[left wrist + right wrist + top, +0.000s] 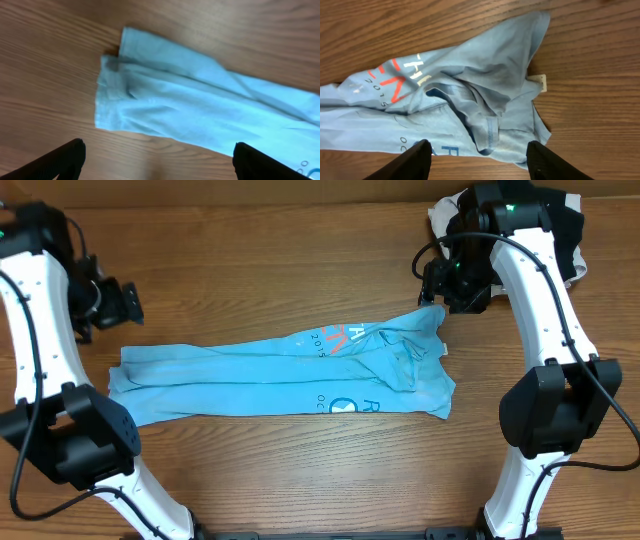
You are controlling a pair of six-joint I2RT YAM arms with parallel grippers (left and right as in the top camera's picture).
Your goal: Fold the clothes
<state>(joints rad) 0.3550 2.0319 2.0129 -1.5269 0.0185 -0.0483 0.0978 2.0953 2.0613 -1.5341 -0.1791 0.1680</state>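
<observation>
The clothes, a light sky-blue T-shirt (285,375) with white and red-orange lettering, lie as a long folded strip across the middle of the wooden table. My left gripper (128,302) hovers just beyond the strip's left end, away from the cloth. In the left wrist view it (160,165) is open wide over bare wood, with the shirt's end (190,105) ahead of it. My right gripper (450,295) is over the strip's rumpled right end. In the right wrist view it (477,160) is open with nothing between its fingers, above the collar folds (490,100) and a white tag (540,82).
A pile of black and cream garments (575,240) lies at the back right corner behind the right arm. Bare wooden table (300,470) surrounds the strip.
</observation>
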